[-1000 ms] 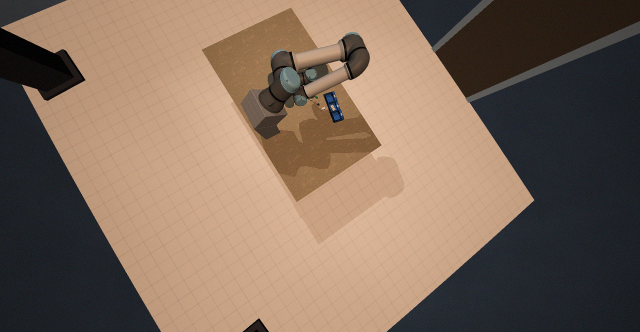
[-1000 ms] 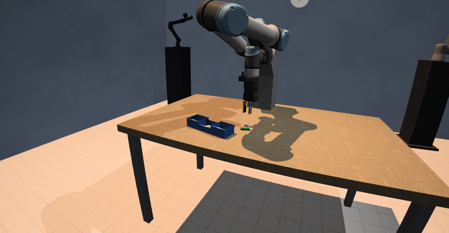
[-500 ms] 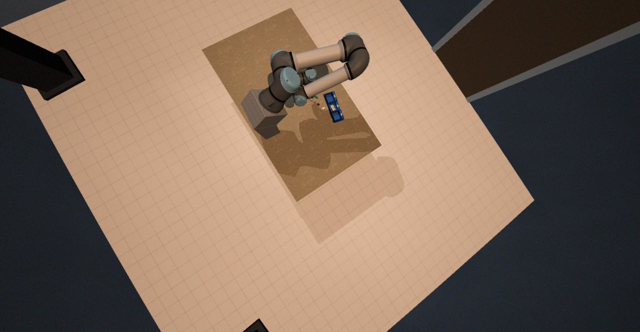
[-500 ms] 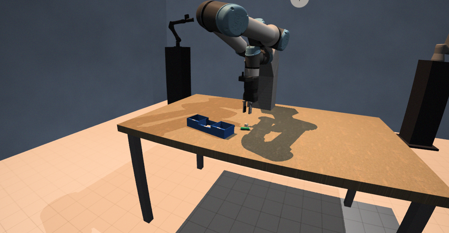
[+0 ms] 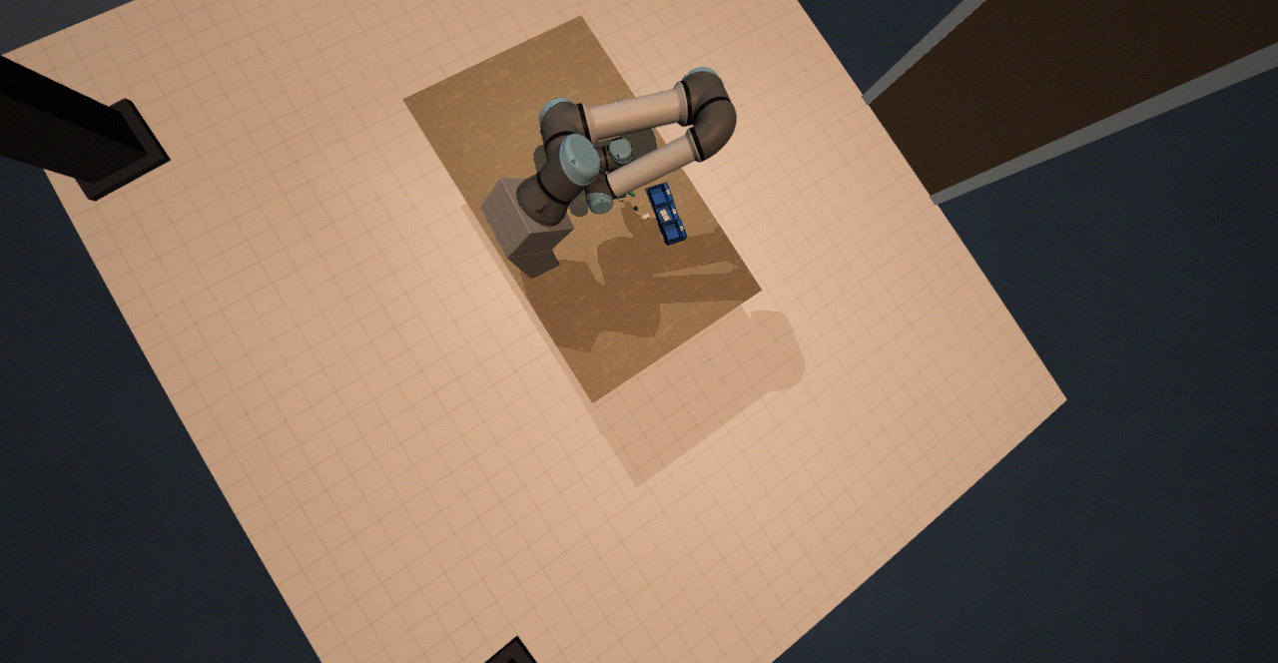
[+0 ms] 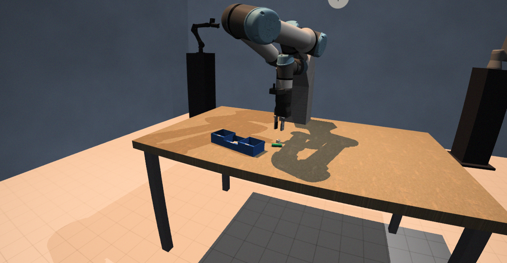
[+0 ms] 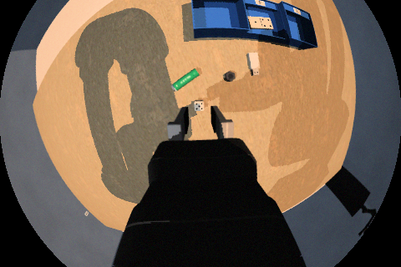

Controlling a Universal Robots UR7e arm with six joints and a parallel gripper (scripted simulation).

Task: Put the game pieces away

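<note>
A white die (image 7: 199, 105) (image 6: 278, 140) with dark pips lies on the table. My gripper (image 7: 200, 114) (image 6: 279, 129) is open and empty, its fingers pointing down well above the table. In the wrist view the die shows just past the fingertips, between their lines. The middle blue bin (image 7: 271, 35) (image 6: 231, 145) has a label that seems to read F. A white domino (image 7: 261, 22) (image 5: 664, 214) lies in it.
On the table lie a green battery (image 7: 186, 79) (image 6: 277, 145) near the die, a small dark round piece (image 7: 229, 76) and a white USB stick (image 7: 253, 63). Taller blue bins (image 7: 215, 33) (image 7: 307, 44) stand at both sides of the middle one.
</note>
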